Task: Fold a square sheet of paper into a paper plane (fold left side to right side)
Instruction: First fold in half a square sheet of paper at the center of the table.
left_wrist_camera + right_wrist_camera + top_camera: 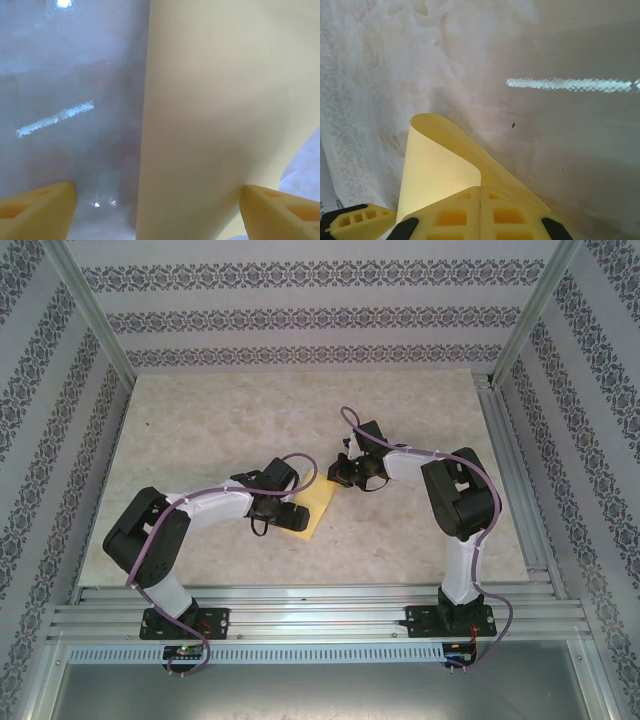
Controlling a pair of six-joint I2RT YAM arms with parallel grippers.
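One sheet (318, 502), mustard yellow and unmarked, lies on the table (420, 540), close to the table's middle and a little toward its near edge.

Two arms are bolted at the table's near edge, the left arm (200, 512) and the right arm (458, 495). One purple cable (347, 420) runs along each. Each arm ends in one gripper with two yellow fingers, and both grippers reach in over the table's middle, one at each side of the sheet.

The left gripper (160, 200) is spread wide and holds nothing. In the left wrist view the sheet's straight edge runs up between its two fingers. One finger (40, 210) is over bare table and the other finger (280, 212) is over the sheet. I cannot tell whether either finger presses down on the paper or the table.

The right gripper (480, 192) has its two fingertips pressed flat together with no gap between them. In the right wrist view the sheet runs straight into those closed tips, so the gripper appears to pinch the paper at its edge. From the tips the paper rises off the table and rolls over in one soft curl, its rounded fold above the table surface. No sharp crease shows anywhere in the sheet.

One tiny dark speck (513, 125) sits on the bare table beyond the curl. One bright streak (570, 84) of reflected light crosses the table farther off.
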